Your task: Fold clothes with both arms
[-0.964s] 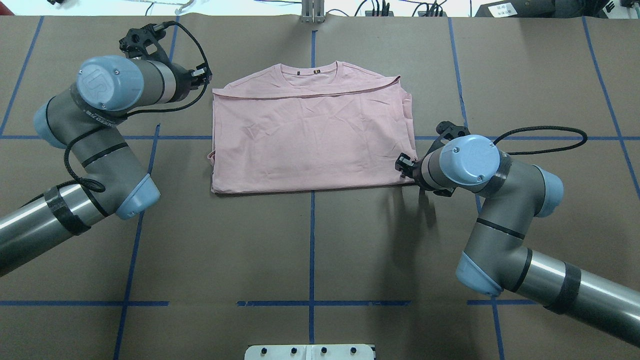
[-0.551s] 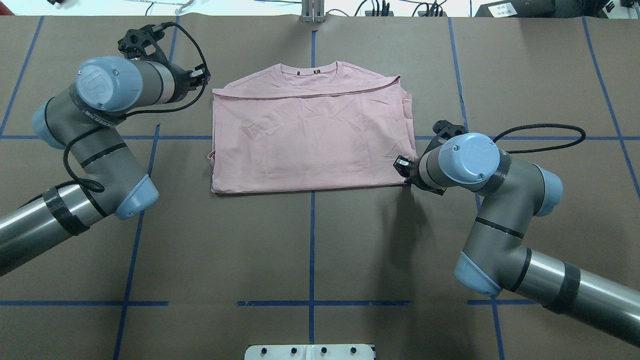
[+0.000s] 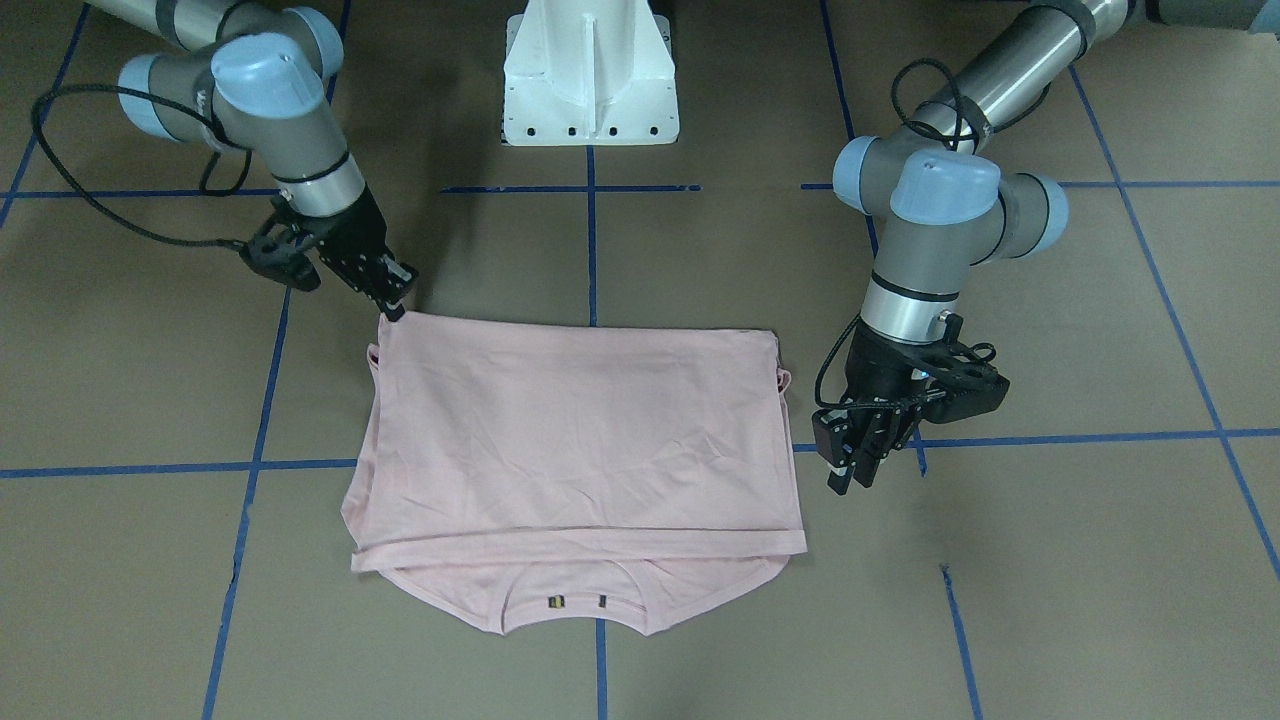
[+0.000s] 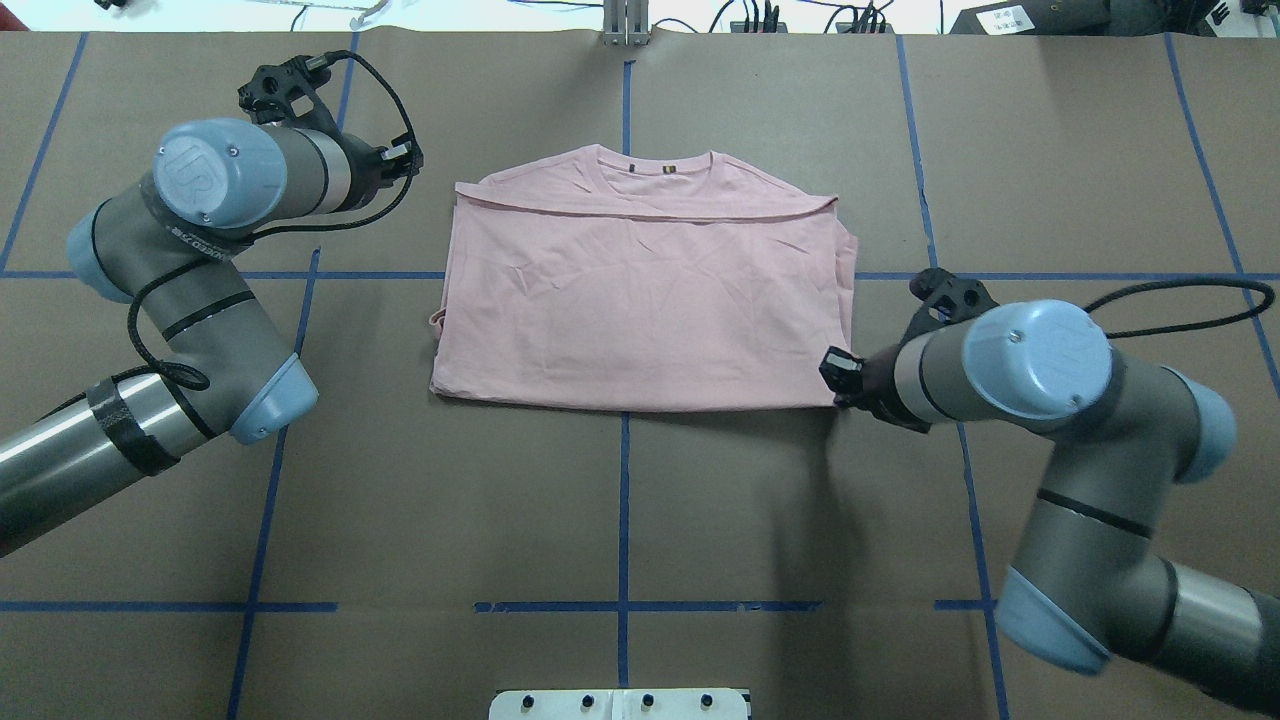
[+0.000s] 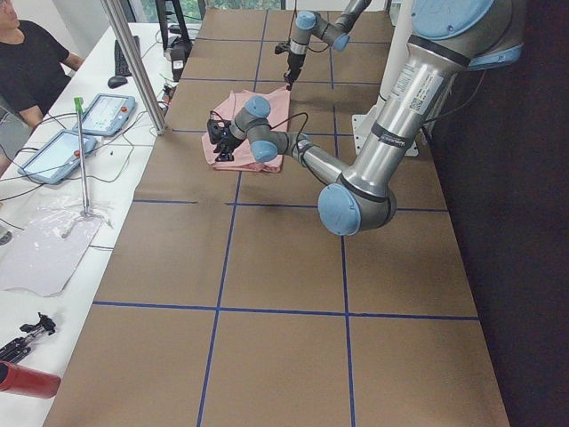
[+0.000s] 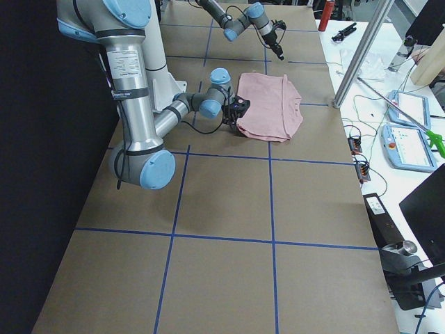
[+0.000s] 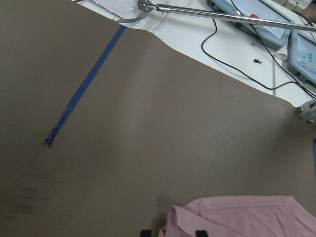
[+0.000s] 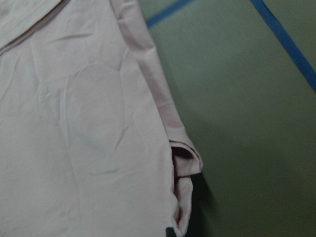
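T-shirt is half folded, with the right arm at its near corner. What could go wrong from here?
1. The right gripper seems pinched on one corner of the T-shirt, while the left gripper is open and off the cloth: a one-sided pull could skew the fold.
2. The right wrist view shows loose stacked layers at that corner; the fingers may catch only some, opening the stack.

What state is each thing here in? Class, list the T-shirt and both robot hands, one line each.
T-shirt: folded, lying on the table with its near right corner lifted, collar away from the robot.
Right hand: shut on the T-shirt's corner nearest the robot.
Left hand: open, beside the T-shirt but apart from it, holding nothing.
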You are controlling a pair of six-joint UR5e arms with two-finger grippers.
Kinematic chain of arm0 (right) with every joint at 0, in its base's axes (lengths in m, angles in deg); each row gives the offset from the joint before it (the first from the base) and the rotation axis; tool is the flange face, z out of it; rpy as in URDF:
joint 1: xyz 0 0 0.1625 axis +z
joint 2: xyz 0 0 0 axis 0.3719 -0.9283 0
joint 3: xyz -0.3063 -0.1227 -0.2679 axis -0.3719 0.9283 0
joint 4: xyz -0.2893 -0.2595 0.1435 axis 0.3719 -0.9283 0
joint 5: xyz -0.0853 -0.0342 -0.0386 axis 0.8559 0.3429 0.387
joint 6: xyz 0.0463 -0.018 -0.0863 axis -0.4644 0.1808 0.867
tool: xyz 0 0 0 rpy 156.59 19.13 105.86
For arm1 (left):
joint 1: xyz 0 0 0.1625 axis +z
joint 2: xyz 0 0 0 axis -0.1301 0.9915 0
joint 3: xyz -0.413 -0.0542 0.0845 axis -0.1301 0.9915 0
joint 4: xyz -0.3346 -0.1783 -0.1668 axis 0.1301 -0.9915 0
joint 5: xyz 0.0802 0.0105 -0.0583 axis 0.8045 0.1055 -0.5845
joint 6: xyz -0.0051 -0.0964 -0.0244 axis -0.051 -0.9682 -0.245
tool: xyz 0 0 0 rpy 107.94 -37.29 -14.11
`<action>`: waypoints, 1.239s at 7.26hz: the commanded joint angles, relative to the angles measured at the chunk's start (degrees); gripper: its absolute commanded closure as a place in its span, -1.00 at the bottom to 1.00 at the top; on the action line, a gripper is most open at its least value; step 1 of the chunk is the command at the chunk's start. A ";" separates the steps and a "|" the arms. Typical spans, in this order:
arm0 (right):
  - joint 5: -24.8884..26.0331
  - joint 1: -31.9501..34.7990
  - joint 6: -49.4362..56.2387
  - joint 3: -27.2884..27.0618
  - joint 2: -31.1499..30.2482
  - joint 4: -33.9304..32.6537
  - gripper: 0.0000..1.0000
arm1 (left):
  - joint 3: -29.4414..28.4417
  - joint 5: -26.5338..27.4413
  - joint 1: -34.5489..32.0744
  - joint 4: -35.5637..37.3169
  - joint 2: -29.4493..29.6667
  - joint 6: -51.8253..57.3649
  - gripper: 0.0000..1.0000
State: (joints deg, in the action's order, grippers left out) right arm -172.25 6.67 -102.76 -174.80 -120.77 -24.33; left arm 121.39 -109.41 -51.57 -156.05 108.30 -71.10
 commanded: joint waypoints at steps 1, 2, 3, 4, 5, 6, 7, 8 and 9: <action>-7.92 -9.65 -2.13 -14.81 -13.71 0.30 1.00 | 1.80 -5.34 0.16 -0.10 -0.06 -1.05 0.01; -11.89 -16.40 -8.42 -16.68 -13.49 0.39 1.00 | 3.73 -10.33 0.16 -0.19 -0.06 -0.96 0.00; -10.97 -23.60 -11.78 -16.78 -13.49 0.40 1.00 | 6.54 -16.21 0.16 0.07 -0.06 -1.49 -0.05; -10.61 -24.28 -12.08 -17.22 -13.14 0.40 -0.98 | 10.74 -18.62 0.24 0.59 -1.36 -4.88 -0.86; -10.61 -23.59 -12.08 -17.14 -13.05 0.48 -1.00 | 14.79 -18.56 1.29 0.69 -3.64 -7.70 -1.00; -10.70 -18.89 -11.91 -17.14 -12.00 0.48 -1.00 | 18.92 -18.21 4.69 1.38 -7.05 -11.39 -1.00; -11.39 -11.70 -11.56 -16.87 -10.08 0.40 -1.00 | 20.70 -15.86 9.42 4.00 -8.57 -15.95 -1.00; -11.49 -4.15 -11.38 -14.52 -7.10 0.31 -1.00 | 20.89 -13.48 14.08 11.25 -7.54 -18.86 -0.72; -11.49 1.67 -10.94 -12.85 -6.20 0.31 -1.00 | 20.80 -8.67 19.52 15.24 -7.18 -19.33 -0.54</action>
State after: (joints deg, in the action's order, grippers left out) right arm -183.62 0.31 -114.14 -189.75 -128.95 -23.97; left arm 141.76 -122.70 -38.33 -146.50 100.86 -88.38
